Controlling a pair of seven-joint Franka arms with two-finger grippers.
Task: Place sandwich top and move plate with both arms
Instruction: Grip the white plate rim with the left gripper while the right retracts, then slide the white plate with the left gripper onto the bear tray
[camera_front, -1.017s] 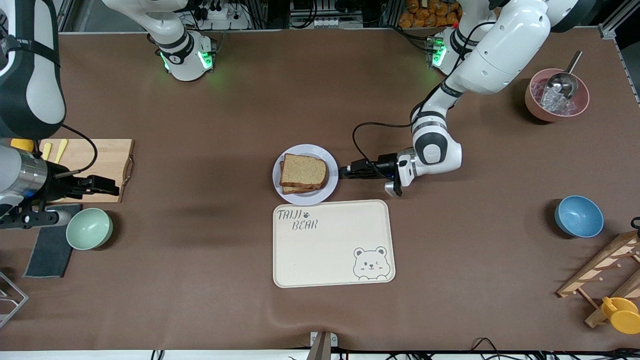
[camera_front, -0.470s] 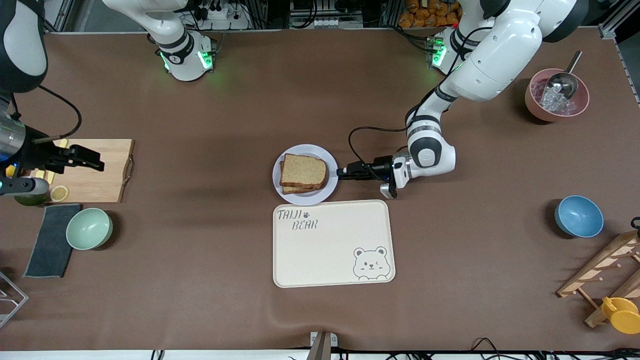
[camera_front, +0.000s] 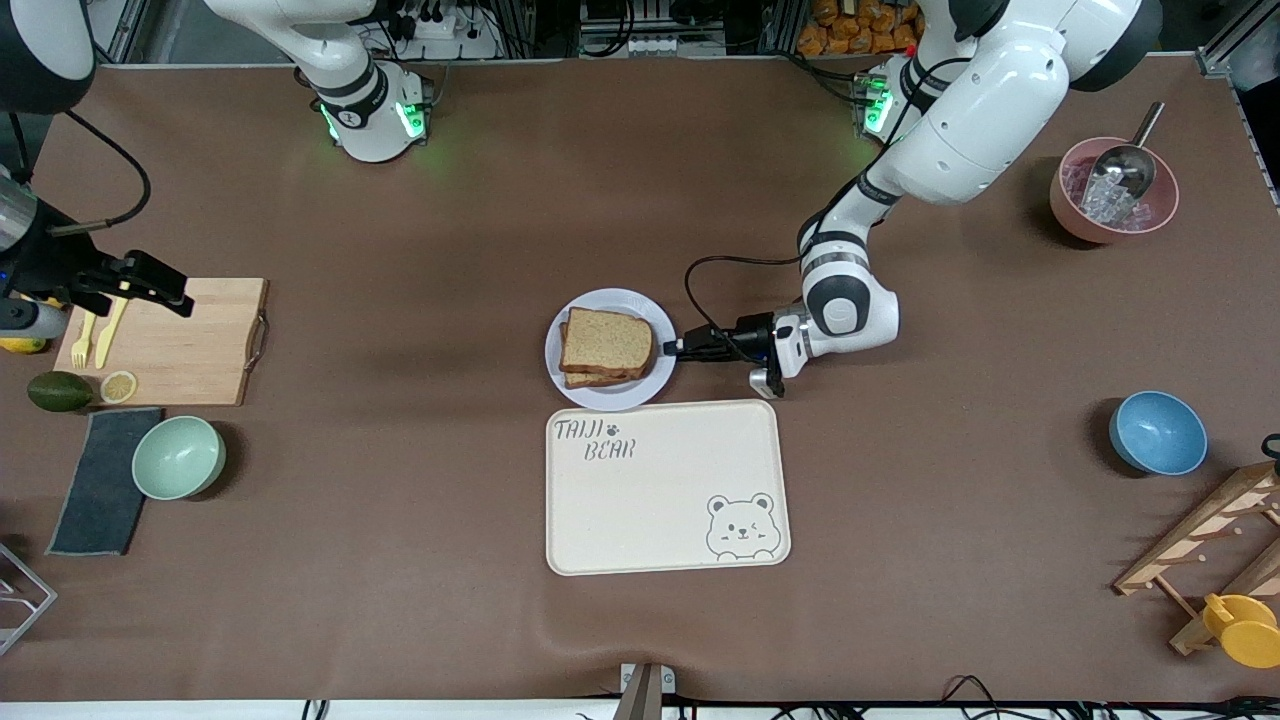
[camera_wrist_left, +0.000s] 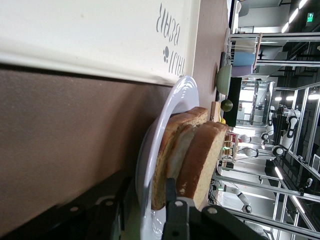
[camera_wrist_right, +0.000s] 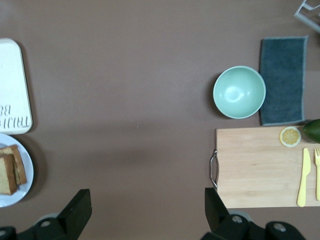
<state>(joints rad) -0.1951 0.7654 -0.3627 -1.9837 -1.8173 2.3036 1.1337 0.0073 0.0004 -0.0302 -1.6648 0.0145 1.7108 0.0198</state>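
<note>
The sandwich top (camera_front: 606, 340), a plain tan slice with a brown crust, lies on a lower slice on the pale round plate (camera_front: 610, 398), just beside the bear-printed tray. In the left wrist view the plate (camera_wrist_left: 172, 107) is edge-on and the top slice (camera_wrist_left: 207, 155) sits over a pale filling. My left gripper (camera_front: 672, 350) is low at the plate's rim on the left arm's side. It is open (camera_wrist_left: 145, 212), one finger below the rim and one above it. My right gripper (camera_front: 165, 285) is open and empty, in the air over the wooden cutting board (camera_front: 170, 340). The right wrist view shows it open (camera_wrist_right: 147, 205).
The cream bear tray (camera_front: 665, 485) lies nearer the camera than the plate. A green bowl (camera_front: 178, 457), dark cloth (camera_front: 100, 495), avocado and lemon slice lie by the board. A blue bowl (camera_front: 1157, 432), pink ice bowl (camera_front: 1113, 190) and wooden rack (camera_front: 1215, 550) stand at the left arm's end.
My left gripper has slid toward the plate until its fingers straddle the rim. My right gripper has drawn back and up, still over the cutting board.
</note>
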